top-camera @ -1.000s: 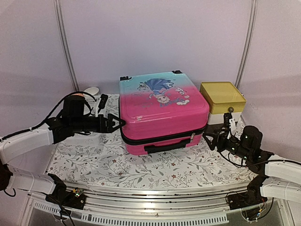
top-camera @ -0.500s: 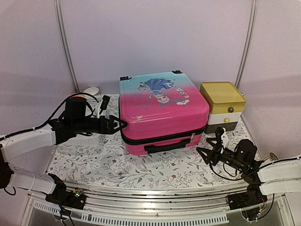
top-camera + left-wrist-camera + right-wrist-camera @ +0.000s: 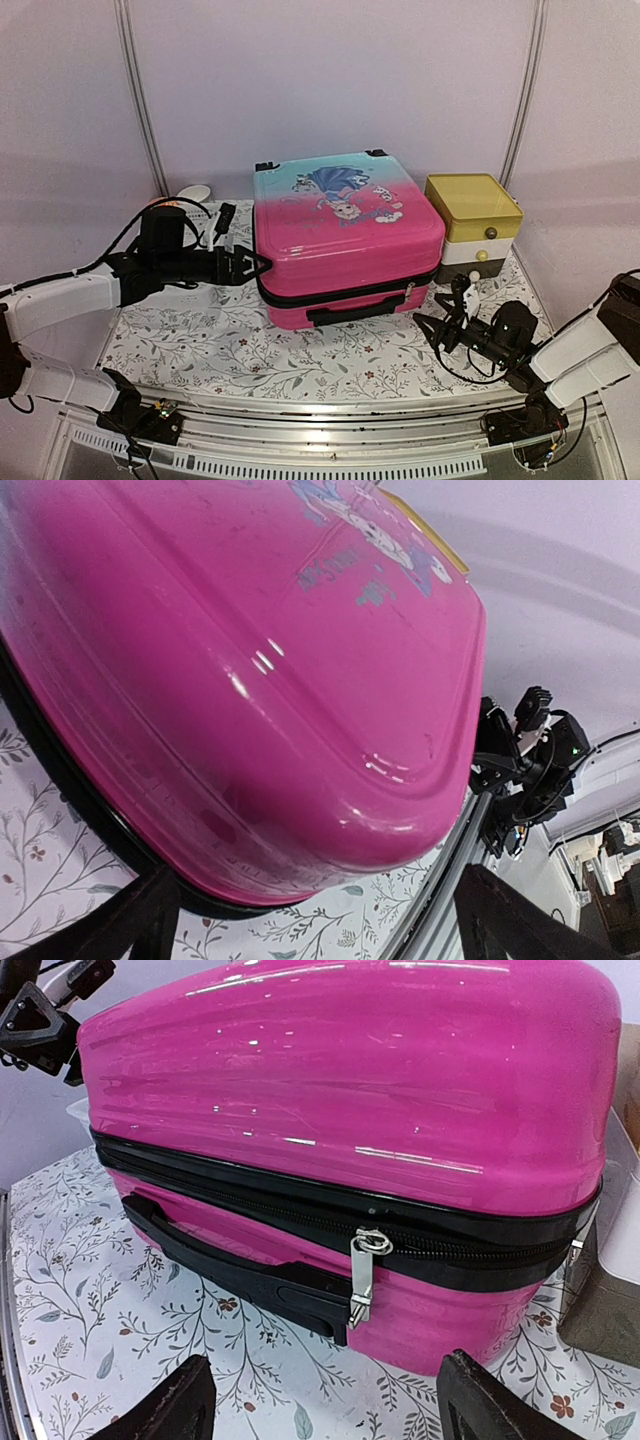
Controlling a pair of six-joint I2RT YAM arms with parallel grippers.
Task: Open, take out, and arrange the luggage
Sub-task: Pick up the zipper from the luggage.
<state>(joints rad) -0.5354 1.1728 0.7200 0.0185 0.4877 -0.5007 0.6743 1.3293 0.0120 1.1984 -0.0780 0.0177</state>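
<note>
The luggage (image 3: pixel 345 235) lies flat in the middle of the table, pink fading to turquoise, zipped shut, its black handle (image 3: pixel 355 309) on the near side. My left gripper (image 3: pixel 255 265) is open at its left near corner; in the left wrist view the pink shell (image 3: pixel 250 660) fills the frame just beyond the spread fingers (image 3: pixel 140 920). My right gripper (image 3: pixel 432 325) is open and low, off the front right corner. In the right wrist view it (image 3: pixel 330 1410) faces the silver zipper pull (image 3: pixel 362 1278) hanging beside the handle (image 3: pixel 230 1265), with nothing between its fingers.
A yellow-topped drawer box (image 3: pixel 472 215) stands close against the luggage's right side. A white basket (image 3: pixel 200 215) sits behind my left arm. A floral cloth (image 3: pixel 300 355) covers the table, and a metal rail (image 3: pixel 330 420) runs along its near edge.
My right arm has dropped from beside the drawer box down and left to the luggage's front right corner, its jaws narrowing slightly. The left gripper has hardly moved.
</note>
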